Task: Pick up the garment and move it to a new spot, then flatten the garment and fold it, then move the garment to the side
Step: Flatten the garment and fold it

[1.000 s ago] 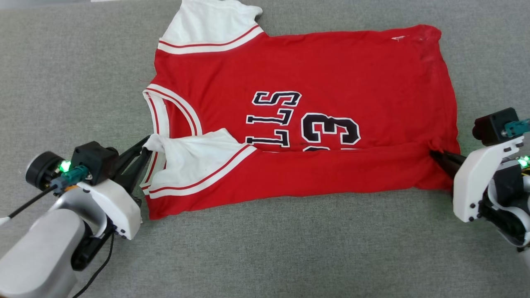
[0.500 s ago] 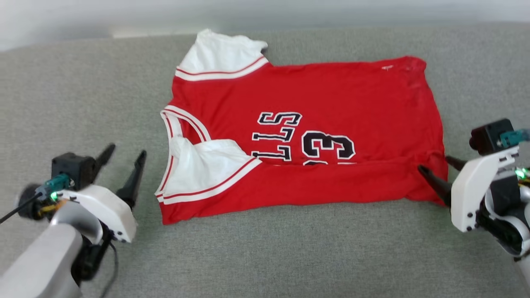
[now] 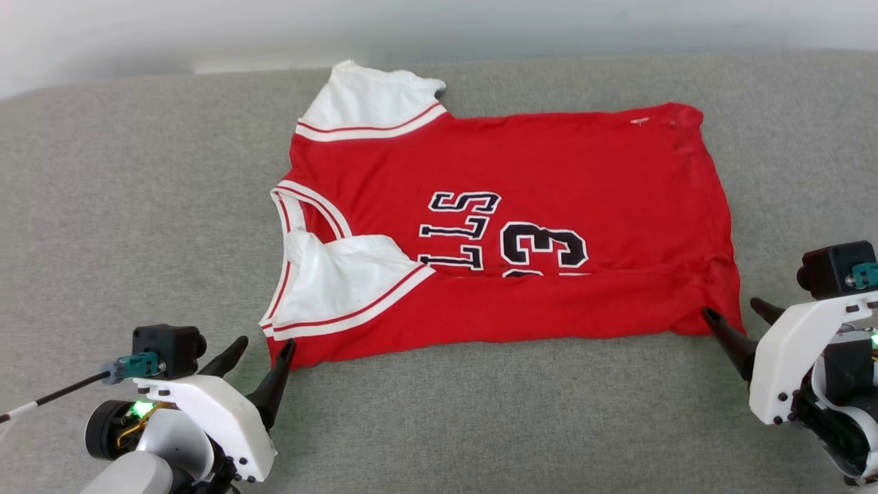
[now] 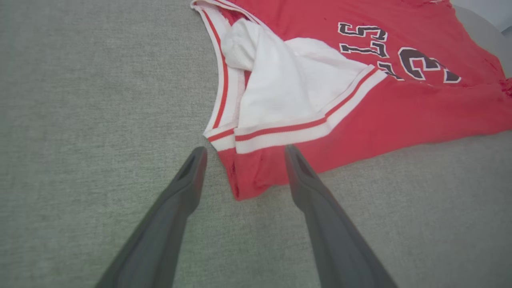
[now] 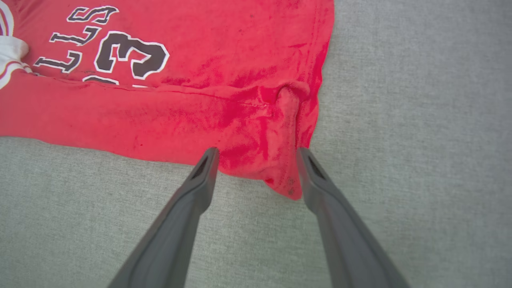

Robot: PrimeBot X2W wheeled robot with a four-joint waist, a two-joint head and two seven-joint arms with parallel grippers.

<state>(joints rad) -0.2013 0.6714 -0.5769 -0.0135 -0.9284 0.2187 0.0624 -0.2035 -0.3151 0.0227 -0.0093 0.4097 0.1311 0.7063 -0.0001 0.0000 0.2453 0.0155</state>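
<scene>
The garment (image 3: 549, 158), a red jersey with white sleeves, lies flat on the grey cloth surface with its collar to the left. Its near long edge is folded up over the lower part of the black lettering, and one white sleeve (image 3: 343, 281) lies on top. My left gripper (image 3: 264, 346) stands open just off the near left corner, its fingertips on either side of that corner in the left wrist view (image 4: 244, 150). My right gripper (image 3: 730, 309) stands open at the near right corner of the garment (image 5: 240, 52), and holds nothing (image 5: 257, 151).
The grey fabric surface (image 3: 480, 425) stretches wide around the jersey, with free room in front and on both sides. Its far edge meets a pale wall (image 3: 206, 27) at the top. A thin black cable (image 3: 55, 398) trails from my left wrist.
Both grippers were shut on the folded near edge, let go, opened and drew back toward me. The head camera tilted up, so the whole picture shifted down.
</scene>
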